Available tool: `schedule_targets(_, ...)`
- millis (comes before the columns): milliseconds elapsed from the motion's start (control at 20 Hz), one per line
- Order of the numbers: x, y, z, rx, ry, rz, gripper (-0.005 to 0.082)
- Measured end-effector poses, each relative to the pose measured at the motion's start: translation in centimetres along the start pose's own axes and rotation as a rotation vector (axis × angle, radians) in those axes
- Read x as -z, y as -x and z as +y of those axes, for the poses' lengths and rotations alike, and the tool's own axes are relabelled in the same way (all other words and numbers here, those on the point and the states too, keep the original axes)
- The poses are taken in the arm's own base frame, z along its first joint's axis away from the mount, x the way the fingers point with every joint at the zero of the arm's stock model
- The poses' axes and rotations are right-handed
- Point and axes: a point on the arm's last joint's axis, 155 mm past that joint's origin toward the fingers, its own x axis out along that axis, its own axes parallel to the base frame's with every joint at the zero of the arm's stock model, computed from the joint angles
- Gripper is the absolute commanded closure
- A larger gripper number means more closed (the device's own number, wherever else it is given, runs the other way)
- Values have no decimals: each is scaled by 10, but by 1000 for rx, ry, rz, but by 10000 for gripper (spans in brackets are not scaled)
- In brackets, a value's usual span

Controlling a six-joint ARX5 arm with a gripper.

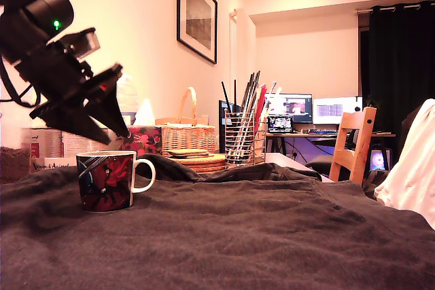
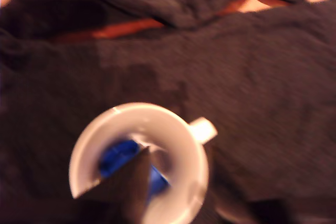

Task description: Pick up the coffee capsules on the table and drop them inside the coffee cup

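Dark claw tip (image 2: 131, 182) fills the near edge of the wrist view, a single pointed finger hanging over the mouth of the cup (image 2: 181, 145). Blurred; the second finger is not separable, so I cannot tell whether the claw is wide, narrow or gripping.

Inside the cup: a blue capsule (image 2: 118, 158), lying on the white floor of the mug, partly hidden behind the finger. It looks to rest there, not to be held, though the blur leaves that unsure. Grey capsule: not seen in either view. It may lie in the cup beneath the finger or somewhere on the cloth out of frame.

Exterior view: the claw (image 1: 109, 117) hangs tilted, nose down, just above the cup (image 1: 105, 181) and slightly behind its rim. That tilt puts the fingertips over the opening, a sensible pose for a drop straight in. Handle points away from the arm, toward the exterior view's right.

Cup stands upright on the table (image 1: 272, 236), on wrinkled dark cloth. Beyond the cup, well apart: a wicker basket (image 1: 187, 137) and a wire holder (image 1: 241, 142) of utensils.

Judgement: at least one capsule delivered; the other unaccounted for.
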Motion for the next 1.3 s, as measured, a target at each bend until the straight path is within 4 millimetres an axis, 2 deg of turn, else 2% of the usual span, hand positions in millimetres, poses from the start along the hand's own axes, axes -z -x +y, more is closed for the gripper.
schedule_targets(100, -1, 10, -5, 5, 0, -1, 786)
schedule_targets(450, -26, 59, -28, 8, -46, -109, 789)
schedule_targets(600, -24, 73, -33, 8, -59, -139, 788)
schedule_targets(850, 15, 63, -30, 13, -37, -93, 788)
schedule_targets(1050, 48, 65, -34, 27, -15, -81, 788)
schedule_targets(1150, 69, 66, -34, 28, -10, -91, 788)
schedule_targets(1300, 116, 64, -33, 29, 57, -46, 788)
